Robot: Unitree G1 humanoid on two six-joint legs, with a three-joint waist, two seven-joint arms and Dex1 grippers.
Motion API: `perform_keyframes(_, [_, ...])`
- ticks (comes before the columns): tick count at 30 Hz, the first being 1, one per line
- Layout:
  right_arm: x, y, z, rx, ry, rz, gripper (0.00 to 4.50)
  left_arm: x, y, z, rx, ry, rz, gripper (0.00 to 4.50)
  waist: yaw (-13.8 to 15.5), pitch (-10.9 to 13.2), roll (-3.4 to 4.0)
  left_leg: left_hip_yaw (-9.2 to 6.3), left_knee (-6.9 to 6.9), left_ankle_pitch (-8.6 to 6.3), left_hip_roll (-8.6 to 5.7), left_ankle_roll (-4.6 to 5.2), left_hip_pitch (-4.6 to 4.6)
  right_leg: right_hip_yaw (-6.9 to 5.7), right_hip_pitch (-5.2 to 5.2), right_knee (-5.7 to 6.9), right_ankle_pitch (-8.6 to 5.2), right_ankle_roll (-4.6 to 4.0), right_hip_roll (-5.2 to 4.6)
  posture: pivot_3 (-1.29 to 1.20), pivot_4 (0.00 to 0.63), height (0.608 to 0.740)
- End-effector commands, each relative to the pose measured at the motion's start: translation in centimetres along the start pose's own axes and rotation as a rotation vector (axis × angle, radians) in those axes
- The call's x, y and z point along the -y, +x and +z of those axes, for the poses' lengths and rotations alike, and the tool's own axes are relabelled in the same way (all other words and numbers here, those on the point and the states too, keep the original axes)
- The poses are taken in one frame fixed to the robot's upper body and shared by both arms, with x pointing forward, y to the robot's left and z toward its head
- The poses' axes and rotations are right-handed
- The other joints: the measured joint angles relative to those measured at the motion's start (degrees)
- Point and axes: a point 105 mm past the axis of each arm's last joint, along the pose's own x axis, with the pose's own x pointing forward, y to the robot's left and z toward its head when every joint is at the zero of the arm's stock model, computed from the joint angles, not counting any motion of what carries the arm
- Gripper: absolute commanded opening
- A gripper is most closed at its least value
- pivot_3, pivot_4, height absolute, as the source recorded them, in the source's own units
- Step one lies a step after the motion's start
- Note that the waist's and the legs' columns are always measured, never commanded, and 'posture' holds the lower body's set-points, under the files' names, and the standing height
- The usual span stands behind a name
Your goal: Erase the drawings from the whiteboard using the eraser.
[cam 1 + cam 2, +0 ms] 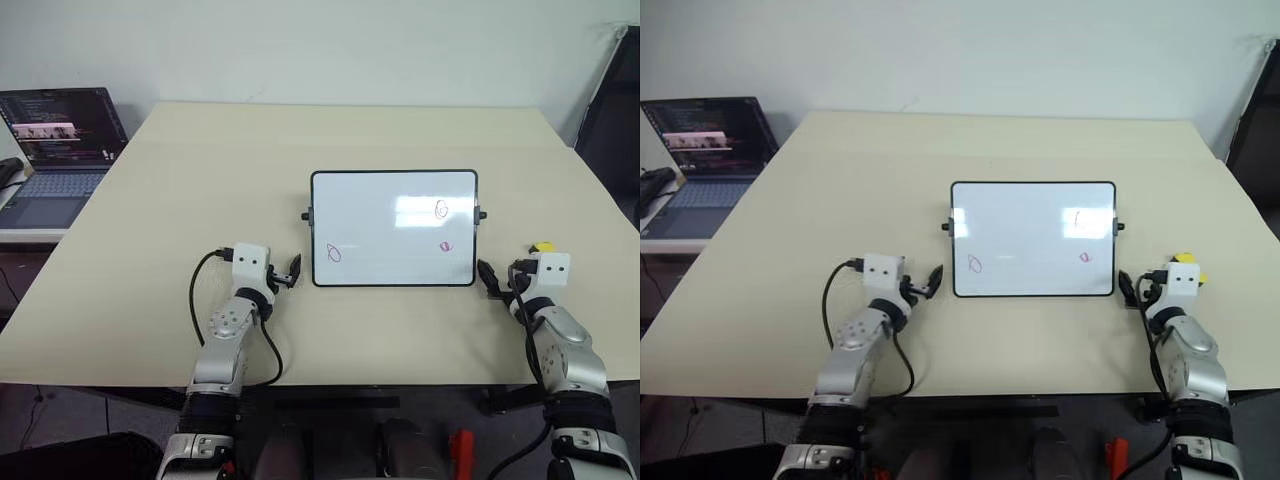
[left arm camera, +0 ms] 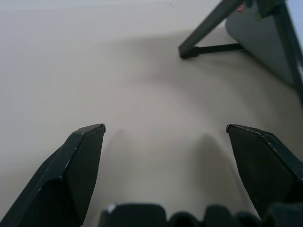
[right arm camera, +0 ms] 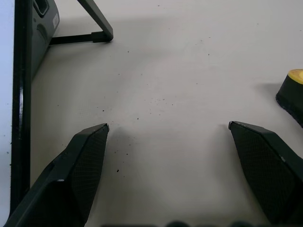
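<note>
Three drawings (image 1: 334,253) on one whiteboard (image 1: 394,228); one eraser (image 3: 292,92) clearest in right wrist view. Left gripper (image 2: 165,132) and right gripper (image 3: 168,127) jaws released, empty, over worktop (image 1: 200,180).

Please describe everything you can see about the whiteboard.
The whiteboard is a glossy white rectangle in a thin black frame, with small black knobs on both short sides. It stands tilted on black support legs on the beige table. Three small pink-purple drawings remain on it. Nothing else touches it.
</note>
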Motion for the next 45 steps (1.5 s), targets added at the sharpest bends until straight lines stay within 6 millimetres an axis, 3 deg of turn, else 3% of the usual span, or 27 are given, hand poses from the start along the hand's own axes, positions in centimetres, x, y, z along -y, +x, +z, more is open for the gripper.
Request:
perform_keyframes(1, [-0.5, 0.1, 0.3, 0.011, -0.003, 0.019, 4.45, 0.4, 0.4, 1.0, 0.029, -0.012, -0.028, 4.50, 0.0, 0.0, 0.00, 0.00, 0.00, 0.00, 0.00, 0.00, 0.00, 0.00, 0.00, 0.01, 0.00, 0.00, 0.00, 0.00, 0.150, 0.740])
perform_keyframes(6, [-1.3, 0.4, 0.8, 0.030, 0.007, 0.033, 4.45, -0.2, 0.4, 1.5, 0.038, -0.031, -0.028, 4.50, 0.0, 0.0, 0.00, 0.00, 0.00, 0.00, 0.00, 0.00, 0.02, 0.00, 0.01, 0.02, 0.00, 0.00, 0.00, 0.00, 0.150, 0.740])
perform_keyframes(11, [-0.6, 0.5, 0.9, 0.032, -0.004, 0.022, 4.45, -1.2, 0.5, 1.5, 0.037, -0.024, -0.014, 4.50, 0.0, 0.0, 0.00, 0.00, 0.00, 0.00, 0.00, 0.00, 0.02, 0.00, 0.00, 0.03, 0.00, 0.00, 0.01, 0.00, 0.150, 0.740])
perform_keyframes(17, [1.1, 0.3, 0.9, 0.025, -0.012, -0.020, 4.45, -0.6, 0.5, 1.3, 0.034, -0.020, -0.023, 4.50, 0.2, 0.0, 0.00, -0.01, 0.00, 0.00, -0.02, 0.00, -0.04, -0.02, 0.00, -0.02, 0.00, 0.00, -0.02, 0.00, 0.150, 0.740])
perform_keyframes(21, [0.8, 0.3, 2.0, 0.038, -0.027, 0.013, 4.45, 0.0, 0.0, 2.0, 0.046, -0.028, -0.056, 4.50, 0.2, 0.0, 0.00, -0.02, 0.00, 0.00, -0.02, 0.00, -0.03, -0.03, 0.00, 0.00, 0.00, 0.00, -0.02, 0.00, 0.150, 0.740])
perform_keyframes(25, [0.9, 0.7, 1.9, 0.024, -0.032, 0.007, 4.45, -1.4, -0.3, 1.8, 0.036, -0.019, -0.026, 4.50, 0.1, 0.0, 0.00, -0.02, 0.00, 0.00, -0.02, 0.00, -0.04, -0.03, -0.01, 0.00, 0.00, 0.00, -0.02, 0.00, 0.150, 0.740])
perform_keyframes(29, [1.6, 0.7, 2.4, 0.031, -0.038, 0.001, 4.45, -2.6, -0.7, 2.5, 0.044, -0.014, -0.039, 4.50, 0.0, 0.0, 0.00, -0.02, 0.00, 0.00, 0.00, 0.00, -0.02, -0.02, -0.01, 0.02, 0.00, 0.00, 0.00, 0.00, 0.150, 0.740])
perform_keyframes(34, [3.2, 0.0, 4.7, 0.069, -0.050, -0.006, 4.45, -4.2, -1.2, 6.5, 0.119, 0.004, -0.138, 4.50, 0.1, 0.0, 0.01, -0.02, 0.00, 0.00, -0.01, 0.00, -0.05, -0.03, -0.02, 0.01, 0.00, 0.00, -0.01, 0.00, 0.150, 0.740])
perform_keyframes(38, [5.8, -1.2, 7.8, 0.109, -0.048, -0.025, 4.45, -3.1, -1.7, 10.5, 0.179, 0.023, -0.294, 4.50, 0.3, 0.1, 0.01, -0.08, 0.03, 0.00, -0.02, 0.00, -0.19, -0.11, -0.07, -0.04, 0.00, 0.00, -0.02, 0.00, 0.150, 0.740])
perform_keyframes(40, [7.3, -1.6, 8.8, 0.109, -0.059, -0.047, 4.45, -1.2, -2.0, 11.9, 0.187, 0.033, -0.418, 4.50, 0.3, 0.1, 0.01, -0.07, 0.06, 0.00, -0.03, 0.00, -0.23, -0.12, -0.07, -0.05, 0.00, 0.00, -0.04, 0.00, 0.150, 0.740])
perform_keyframes(45, [9.3, -1.3, 8.3, 0.036, -0.090, -0.047, 4.45, 3.2, -1.9, 12.6, 0.186, 0.022, -0.578, 4.50, 0.1, 0.1, -0.01, -0.05, 0.06, 0.00, -0.02, 0.00, -0.14, -0.09, -0.02, -0.05, 0.00, 0.00, -0.02, 0.00, 0.150, 0.740])
